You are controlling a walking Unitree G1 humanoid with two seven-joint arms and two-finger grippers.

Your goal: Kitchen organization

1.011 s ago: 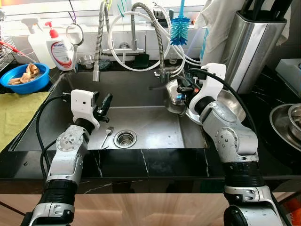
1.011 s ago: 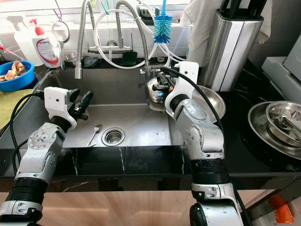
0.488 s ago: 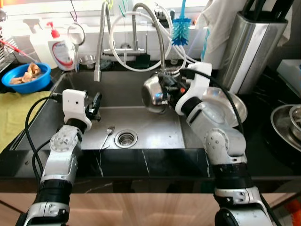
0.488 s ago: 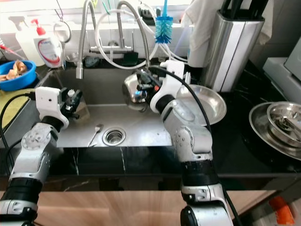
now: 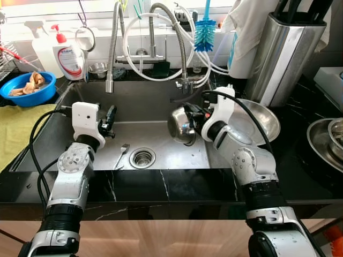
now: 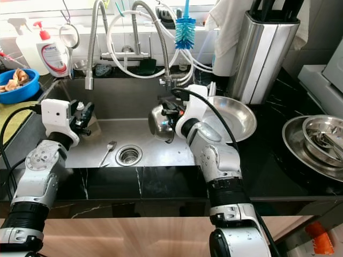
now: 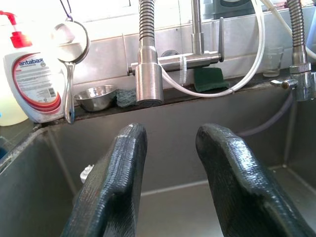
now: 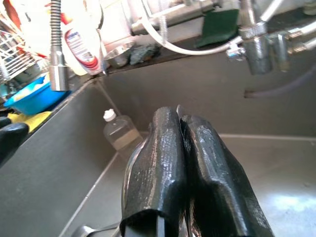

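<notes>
My right gripper (image 5: 193,114) is shut on the rim of a shiny steel pot (image 5: 181,126) and holds it tilted just above the right half of the sink (image 5: 161,101). In the right wrist view its fingers (image 8: 165,148) press together on the thin rim. My left gripper (image 5: 111,119) hovers open over the sink's left side with nothing between its fingers (image 7: 126,163). A fork (image 5: 122,155) lies on the sink floor beside the drain (image 5: 142,157). A small clear bottle (image 8: 118,136) stands by the sink's left wall.
A wide steel bowl (image 5: 263,122) rests on the counter right of the sink. Faucet hoses (image 5: 155,48) and a blue brush (image 5: 204,29) hang behind. A soap bottle (image 5: 67,53) and a blue bowl (image 5: 29,88) stand at the left. Stacked steel dishes (image 5: 328,140) sit far right.
My right gripper carried the pot from the sink's right edge leftward, then lowered it into the sink. The left gripper drew back a little toward the left wall.
</notes>
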